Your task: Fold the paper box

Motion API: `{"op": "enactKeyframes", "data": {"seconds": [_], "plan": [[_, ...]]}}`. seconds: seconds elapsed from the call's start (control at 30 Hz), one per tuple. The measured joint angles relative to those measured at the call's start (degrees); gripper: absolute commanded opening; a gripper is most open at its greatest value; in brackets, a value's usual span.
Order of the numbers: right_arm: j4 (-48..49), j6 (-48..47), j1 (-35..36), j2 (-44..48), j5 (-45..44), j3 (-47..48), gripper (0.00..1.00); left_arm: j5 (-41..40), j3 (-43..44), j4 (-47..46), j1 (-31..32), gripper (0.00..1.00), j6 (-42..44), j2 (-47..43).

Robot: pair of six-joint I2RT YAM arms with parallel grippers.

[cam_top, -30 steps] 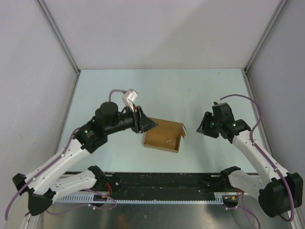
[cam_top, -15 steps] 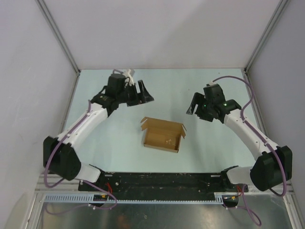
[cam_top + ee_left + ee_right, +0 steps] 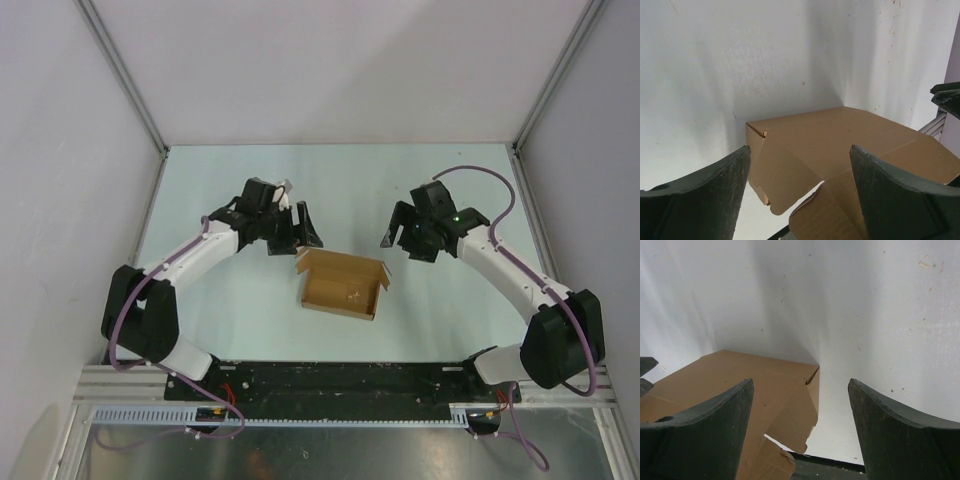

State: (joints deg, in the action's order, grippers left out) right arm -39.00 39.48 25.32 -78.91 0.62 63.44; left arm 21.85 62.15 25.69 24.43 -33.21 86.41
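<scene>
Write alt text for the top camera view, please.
A partly folded brown box lies on the pale table between two robot arms. The left arm and right arm reach toward its far corners, jaws open, holding nothing.

No text, label, brand, number or sign can be read in any view. The paper box (image 3: pixel 342 285), lying between and just below the left end effector (image 3: pixel 305 228) and the right end effector (image 3: pixel 393 226), shows only plain brown card. A few small pale specks on its face are too small to read as print.
</scene>
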Motion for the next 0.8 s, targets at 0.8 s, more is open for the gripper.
{"op": "enactKeyframes", "data": {"seconds": [0.8], "plan": [[-2.5,2.1,2.7,-3.1,6.0,0.0,0.84,7.0,-4.1,0.2,0.9,0.87,-2.7,-0.4]]}}
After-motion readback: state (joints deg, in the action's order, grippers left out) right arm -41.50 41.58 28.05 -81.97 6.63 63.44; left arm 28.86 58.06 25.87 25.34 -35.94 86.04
